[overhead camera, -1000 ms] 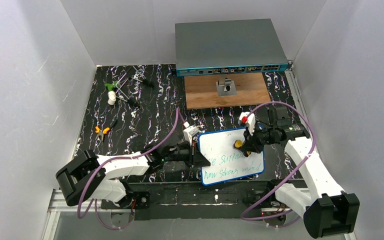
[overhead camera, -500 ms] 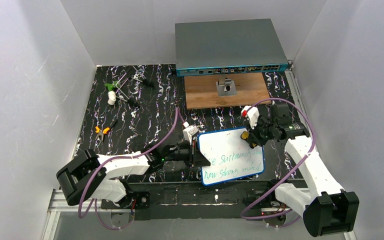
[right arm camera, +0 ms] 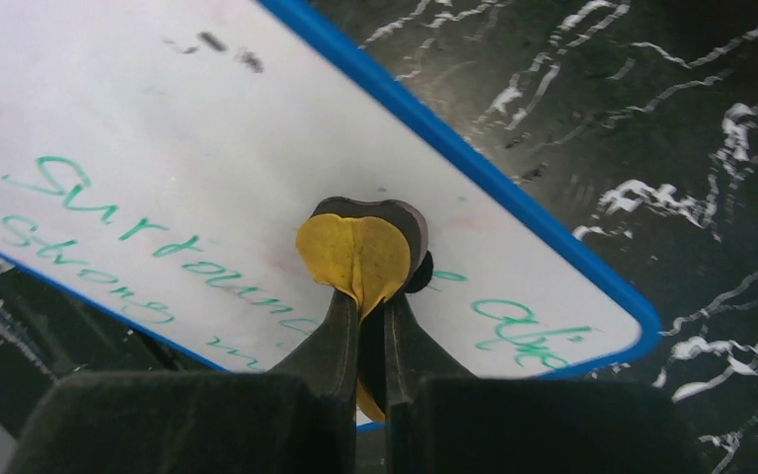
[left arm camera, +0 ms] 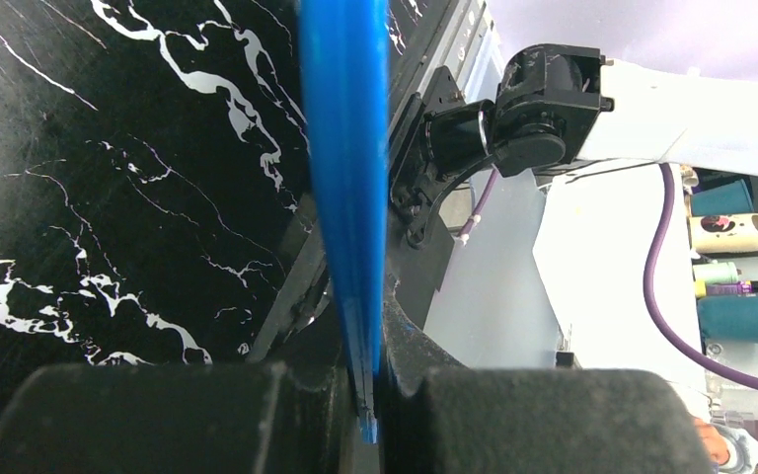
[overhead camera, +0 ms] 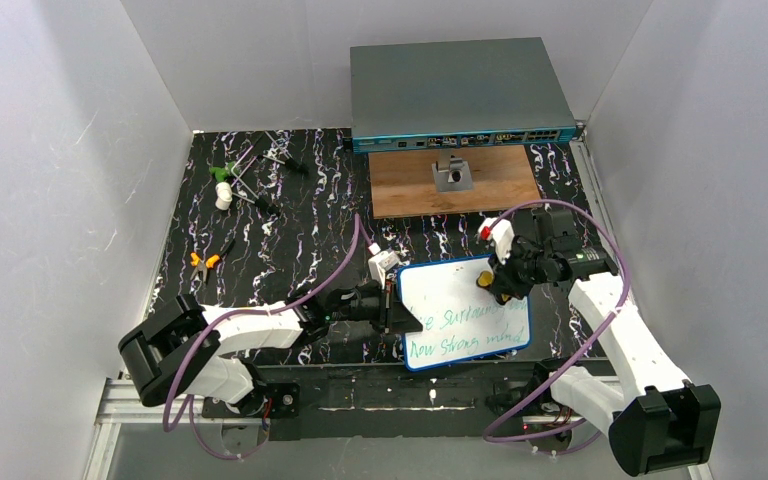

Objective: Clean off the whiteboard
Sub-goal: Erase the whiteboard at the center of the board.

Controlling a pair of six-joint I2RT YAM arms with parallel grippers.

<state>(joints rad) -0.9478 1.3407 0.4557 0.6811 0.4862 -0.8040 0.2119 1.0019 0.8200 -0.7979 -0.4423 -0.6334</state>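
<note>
The whiteboard is held up above the table, near its front edge, blue-rimmed, with green handwriting across its lower half and its upper part white. My left gripper is shut on its left rim; in the left wrist view the blue edge runs straight into the shut gripper. My right gripper is shut on a yellow wiping pad with a dark underside. The pad rests on the whiteboard near its upper right, at the first green line, with that gripper just behind it.
A large grey box with ports stands at the back. In front of it lies a wooden board carrying a small metal bracket. Orange-handled pliers and green and white tools lie at left. White walls enclose the table.
My right gripper carried the pad up and to the right across the board, then back down and left. The left gripper kept its hold on the rim.
</note>
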